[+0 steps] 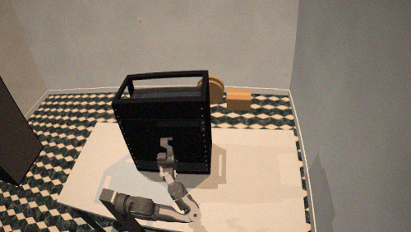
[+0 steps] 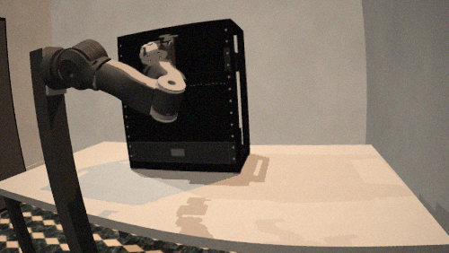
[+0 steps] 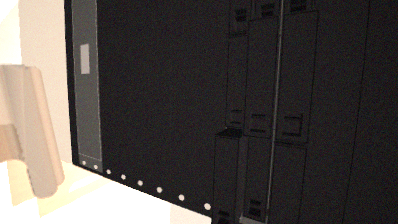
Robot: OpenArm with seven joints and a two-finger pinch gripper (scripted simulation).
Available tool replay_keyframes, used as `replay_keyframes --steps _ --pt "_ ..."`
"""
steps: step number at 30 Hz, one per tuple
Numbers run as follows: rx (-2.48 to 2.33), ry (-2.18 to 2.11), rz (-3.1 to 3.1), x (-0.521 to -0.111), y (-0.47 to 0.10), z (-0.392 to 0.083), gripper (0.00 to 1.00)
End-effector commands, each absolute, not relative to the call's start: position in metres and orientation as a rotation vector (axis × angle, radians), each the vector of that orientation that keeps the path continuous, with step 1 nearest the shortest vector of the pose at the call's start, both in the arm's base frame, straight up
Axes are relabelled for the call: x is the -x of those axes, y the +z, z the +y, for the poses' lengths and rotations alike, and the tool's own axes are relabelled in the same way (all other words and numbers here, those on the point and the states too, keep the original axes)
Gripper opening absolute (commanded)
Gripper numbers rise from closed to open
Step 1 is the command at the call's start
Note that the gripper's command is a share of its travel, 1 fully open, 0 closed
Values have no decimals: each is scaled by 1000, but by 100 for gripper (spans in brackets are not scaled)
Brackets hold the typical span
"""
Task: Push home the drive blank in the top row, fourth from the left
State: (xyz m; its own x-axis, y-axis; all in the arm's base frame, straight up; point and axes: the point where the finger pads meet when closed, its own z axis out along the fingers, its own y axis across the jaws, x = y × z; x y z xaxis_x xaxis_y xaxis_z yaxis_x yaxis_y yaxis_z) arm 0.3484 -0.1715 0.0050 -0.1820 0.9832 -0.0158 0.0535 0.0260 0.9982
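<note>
The black rack [image 1: 164, 111] [image 2: 202, 112] stands upright on the pale table [image 1: 255, 185] [image 2: 314, 188]. Its front is very dark, so I cannot tell the single blanks apart in the top and exterior views. A grey strip [image 2: 227, 58] at the front's upper right edge looks like a blank standing out. My gripper [image 1: 166, 143] [image 2: 162, 41] is open and empty, held close before the upper left of the front without touching it. In the wrist view one finger [image 3: 37, 130] shows at the left. Several drive blanks [image 3: 260, 75] with small latch handles show there, well above the bottom panel [image 3: 86, 100].
A cardboard box [image 1: 238, 99] and a round wooden object [image 1: 214, 88] lie on the chequered floor behind the rack. A dark cabinet [image 1: 12, 136] stands at the left. The arm's post [image 2: 54, 157] rises at the table's near left edge. Walls close the back and right.
</note>
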Motion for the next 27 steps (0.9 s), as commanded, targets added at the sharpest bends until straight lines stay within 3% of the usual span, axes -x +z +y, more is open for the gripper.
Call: replay_keyframes --steps 1,27 --pt "-1143 1300 1355 -347 10 -177 100" --pt "-1179 1257 1267 -336 11 -199 100"
